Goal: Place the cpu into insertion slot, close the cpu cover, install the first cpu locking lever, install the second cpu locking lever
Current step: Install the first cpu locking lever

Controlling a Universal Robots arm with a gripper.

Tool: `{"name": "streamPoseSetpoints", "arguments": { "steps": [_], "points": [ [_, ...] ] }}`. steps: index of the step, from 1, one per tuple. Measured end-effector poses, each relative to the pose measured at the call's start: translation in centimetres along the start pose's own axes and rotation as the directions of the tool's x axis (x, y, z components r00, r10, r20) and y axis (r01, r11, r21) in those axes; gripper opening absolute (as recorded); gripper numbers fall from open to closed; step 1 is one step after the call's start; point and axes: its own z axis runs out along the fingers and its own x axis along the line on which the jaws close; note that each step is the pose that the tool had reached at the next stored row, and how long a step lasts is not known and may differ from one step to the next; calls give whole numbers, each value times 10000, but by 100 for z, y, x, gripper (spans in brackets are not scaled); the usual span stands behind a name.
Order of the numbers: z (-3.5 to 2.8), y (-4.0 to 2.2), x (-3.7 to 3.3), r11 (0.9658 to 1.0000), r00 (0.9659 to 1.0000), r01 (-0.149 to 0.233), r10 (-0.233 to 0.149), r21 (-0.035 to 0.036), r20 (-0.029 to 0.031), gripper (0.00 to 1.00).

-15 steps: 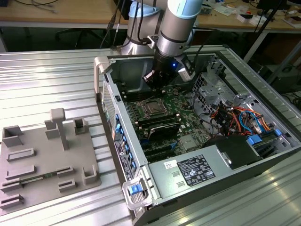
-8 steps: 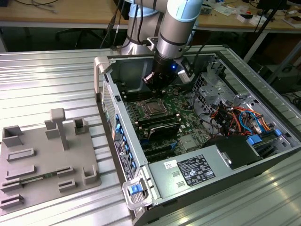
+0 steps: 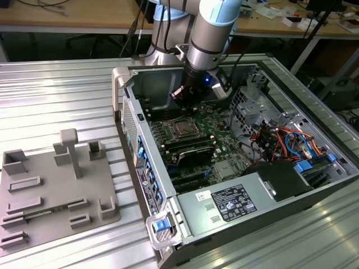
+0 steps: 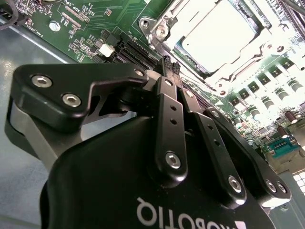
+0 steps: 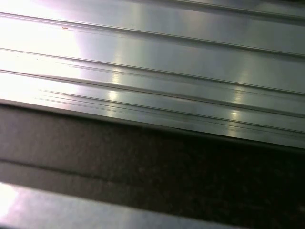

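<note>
Hovering inside an open computer case (image 3: 147, 185), the gripper (image 4: 170, 64) is keeping its two black fingertips (image 4: 167, 62) pressed together with nothing between them, poised just beside the edge of the insertion slot (image 4: 157, 28) in the second wrist view. The cpu (image 4: 220, 36) is sitting flat in that slot, its silvery top glaring under the light, while the cpu cover (image 4: 238, 59) is lying down around it as a thin metal frame. Whether the locking levers are latched cannot be told. In the exterior view the arm (image 3: 208, 39) is reaching down from above, its gripper (image 3: 188, 105) hanging just over the slot (image 3: 182, 130) on the green motherboard (image 3: 221, 143). Long black memory slots (image 3: 188, 148) are running near the socket, and a labelled grey power-supply box (image 3: 230, 204) is occupying the case's near end. A grey fixture block (image 3: 53, 190) is resting on the ribbed metal tabletop (image 3: 56, 95) toward the exterior view's left, well apart from the case.
</note>
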Motion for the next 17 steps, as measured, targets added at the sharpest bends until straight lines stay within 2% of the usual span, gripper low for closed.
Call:
{"name": "streamPoseSetpoints", "arguments": {
  "steps": [6,14,17],
  "points": [
    [3,-1,0,10000,10000,0,0,-3,1,11],
    [64,-2,0,10000,10000,0,0,-3,0,11],
    [65,-2,0,10000,10000,-1,1,-2,-1,11]
  ]
}}
